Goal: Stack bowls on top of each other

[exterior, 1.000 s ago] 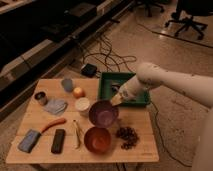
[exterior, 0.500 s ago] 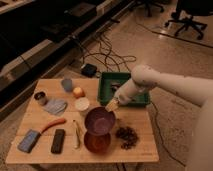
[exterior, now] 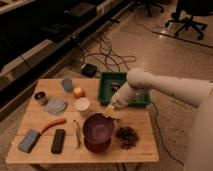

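Observation:
The dark purple bowl (exterior: 98, 128) sits over the orange-red bowl (exterior: 98, 145) at the front middle of the wooden table (exterior: 140, 150). Only the orange-red bowl's front rim shows beneath it. The purple bowl looks slightly tilted. My gripper (exterior: 112, 115) reaches down from the white arm (exterior: 150, 87) on the right and is shut on the purple bowl's far right rim.
A green tray (exterior: 106, 86) stands at the back right under my arm. A white cup (exterior: 82, 104), an orange fruit (exterior: 78, 92), a grey cup (exterior: 67, 84) and a can (exterior: 41, 97) stand behind the bowls. A dark cluster (exterior: 127, 135) lies right of them; a black remote (exterior: 58, 141) and a blue sponge (exterior: 29, 141) lie left.
My gripper has carried the purple bowl toward the table's front, from behind the orange-red bowl to on top of it. The other things have not moved.

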Robot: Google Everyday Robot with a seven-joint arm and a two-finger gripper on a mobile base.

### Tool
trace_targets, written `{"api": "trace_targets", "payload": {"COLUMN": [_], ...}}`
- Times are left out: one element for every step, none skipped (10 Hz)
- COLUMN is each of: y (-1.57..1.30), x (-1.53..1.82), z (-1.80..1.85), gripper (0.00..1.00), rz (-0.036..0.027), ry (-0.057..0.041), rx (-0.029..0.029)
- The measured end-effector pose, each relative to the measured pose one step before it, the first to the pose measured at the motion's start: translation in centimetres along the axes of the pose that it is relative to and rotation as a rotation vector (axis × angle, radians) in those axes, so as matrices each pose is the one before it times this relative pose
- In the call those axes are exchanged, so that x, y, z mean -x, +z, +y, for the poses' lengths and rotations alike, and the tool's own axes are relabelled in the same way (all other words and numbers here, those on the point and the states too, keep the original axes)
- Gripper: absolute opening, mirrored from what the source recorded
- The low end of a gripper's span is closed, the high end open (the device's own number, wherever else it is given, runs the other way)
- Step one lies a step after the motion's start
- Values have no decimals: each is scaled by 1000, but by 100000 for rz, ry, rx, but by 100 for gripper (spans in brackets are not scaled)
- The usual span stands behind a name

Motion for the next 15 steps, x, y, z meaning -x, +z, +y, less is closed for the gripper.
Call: {"api": "trace_targets", "payload": {"y": [241,312,431,391,207,156,63,-3,149,67,12,49,98,0,-104], "x": [-70,-144,-67,-29,-71,-146,-131,-30,-13,-1,-43,60,223,11,-185], "z": [281,236,297,231,165,121,83,40,81,38,4,29,82,12,-75], "gripper": [0,1,10,21,28,38,51,57,69,78,80,80,80,80,80], "rz": [732,800,948,810,512,427,341,93,346,231,296,1339,700,4,-58], "ry": [-1119,-823,-418,-641,-430,-313,-298,-143,-316,-344,-314,-1289,-944,-66,355], "rx": [1488,2151,2470,1229,476,226,287,130,612,838,1105,2501,1280,45,-202]}}
